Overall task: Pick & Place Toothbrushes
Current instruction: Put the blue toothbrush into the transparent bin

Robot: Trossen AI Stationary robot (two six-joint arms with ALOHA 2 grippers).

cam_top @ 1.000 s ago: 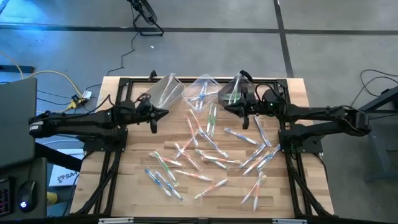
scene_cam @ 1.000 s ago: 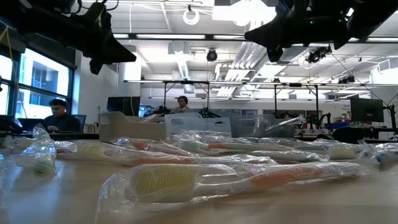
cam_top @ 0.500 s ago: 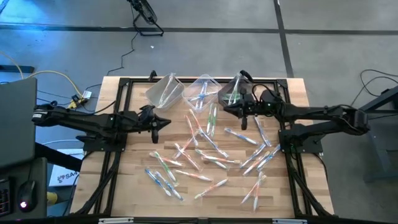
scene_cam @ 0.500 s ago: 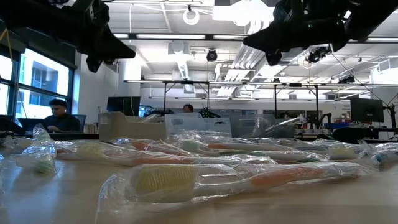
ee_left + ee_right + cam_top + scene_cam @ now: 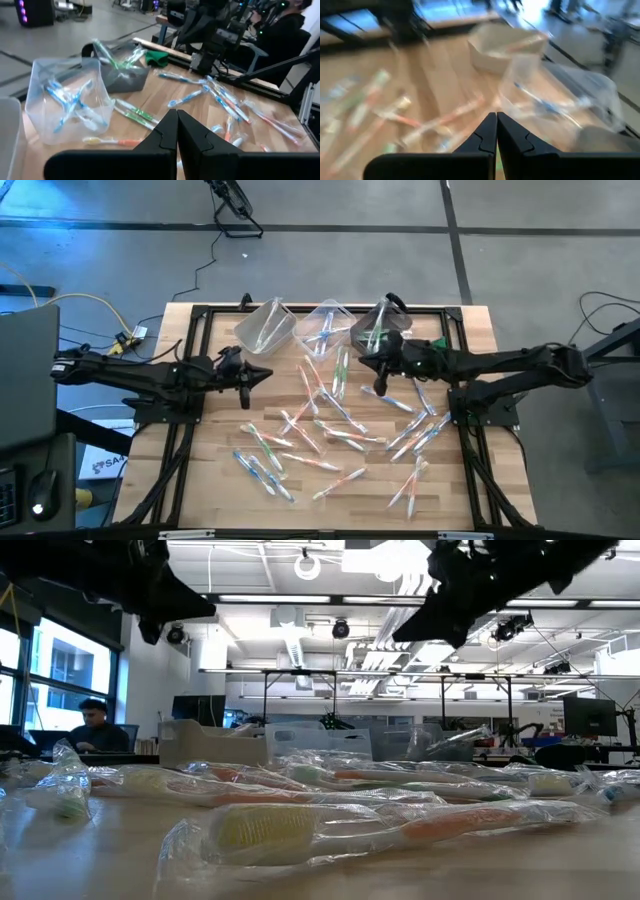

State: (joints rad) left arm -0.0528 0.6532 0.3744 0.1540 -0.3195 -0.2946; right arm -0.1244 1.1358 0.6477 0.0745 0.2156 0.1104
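Right hand (image 5: 378, 388) now off the bins and out over the scattered toothbrushes (image 5: 330, 420), clenched and empty, a little lower than a second ago. Likely a drop just finished and a fresh pick starting, though fingers must part first. Left hand (image 5: 247, 380) also clenched on nothing, now hovering over bare desk (image 5: 215, 435) left of the pile, a little nearer the front than a second back. Toothbrushes mostly lying loose across the desk's middle and right, wrapped; a few already in the middle bin (image 5: 325, 323) and the right one; left bin (image 5: 265, 326) holding a couple too. Much sorting left.
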